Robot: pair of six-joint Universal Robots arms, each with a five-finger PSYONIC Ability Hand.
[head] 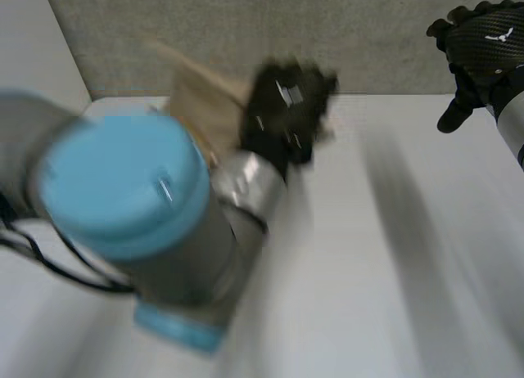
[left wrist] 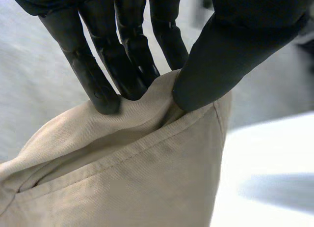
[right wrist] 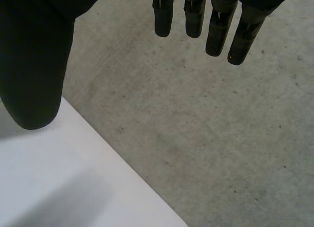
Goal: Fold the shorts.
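Shorts (left wrist: pixel 122 173) of tan woven cloth are pinched in the robot's left hand (left wrist: pixel 235 50). In the left wrist view the thumb presses one face of a stitched, seamed edge. The straight black fingers (left wrist: pixel 100 84) press the other face, so the cloth is clamped between them. Below that grip the fabric spreads out in soft folds, with a line of stitching running across it. The white table (left wrist: pixel 265 153) shows beside it.

In the head view the left arm (head: pixel 123 182), grey with a large light-blue cap, reaches away from the camera across the left half of the table. Its hand sits near the table's far edge. The tan cloth shows just beside and behind that hand, towards the far left corner. The arm hides the lower part of the shorts, so it is not possible to tell whether any of the cloth rests on the table.

The right hand (right wrist: pixel 34 65) is well apart from the shorts, raised at the far right of the table. In its own wrist view its fingers (right wrist: pixel 216 30) hang straight and relaxed, with the thumb set apart from them, and the hand grips nothing. Below it the edge of the white table meets a grey, speckled concrete floor (right wrist: pixel 206 138). The fingertips are over the floor, and the thumb is over the table's edge.
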